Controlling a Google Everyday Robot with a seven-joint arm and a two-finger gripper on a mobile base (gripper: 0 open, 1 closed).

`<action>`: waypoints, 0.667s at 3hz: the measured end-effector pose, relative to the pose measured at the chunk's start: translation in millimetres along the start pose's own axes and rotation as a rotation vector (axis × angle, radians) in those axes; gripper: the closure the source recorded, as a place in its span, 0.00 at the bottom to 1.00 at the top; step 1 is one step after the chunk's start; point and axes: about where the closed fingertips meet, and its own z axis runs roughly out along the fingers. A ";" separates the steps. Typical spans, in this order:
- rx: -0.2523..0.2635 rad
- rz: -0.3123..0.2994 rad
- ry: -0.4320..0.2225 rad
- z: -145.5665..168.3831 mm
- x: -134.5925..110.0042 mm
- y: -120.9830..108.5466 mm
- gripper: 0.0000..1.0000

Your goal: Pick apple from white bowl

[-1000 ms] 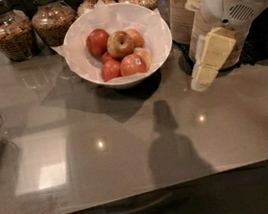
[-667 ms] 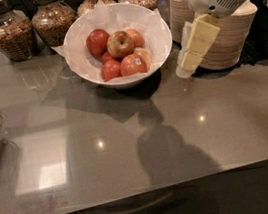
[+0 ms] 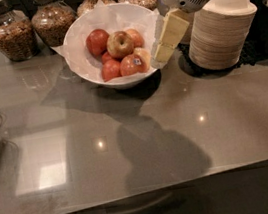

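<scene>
On the grey counter (image 3: 187, 121), four glass jars (image 3: 8, 32) stand behind the white bowl (image 3: 120, 82). The apple (image 3: 120, 44), yellowish-tan with a dark stem dimple, sits on top of the red apples (image 3: 97, 41) at the bowl's middle. The gripper (image 3: 161, 54) hangs tilted just at the bowl's right rim, its tip beside the stickered apple (image 3: 132, 64) and apart from the tan one. It carries nothing visible, and it is spread wide open. Right of it stands a stack of paper bowls (image 3: 220, 29). A moment ago the gripper hung in front of that stack; it has since swung left to the rim, while the apples lie unchanged.
</scene>
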 end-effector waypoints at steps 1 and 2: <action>0.037 0.032 -0.049 3.8 2.3 -3.6 0.00; 0.084 0.087 -0.147 23.0 3.5 -14.6 0.00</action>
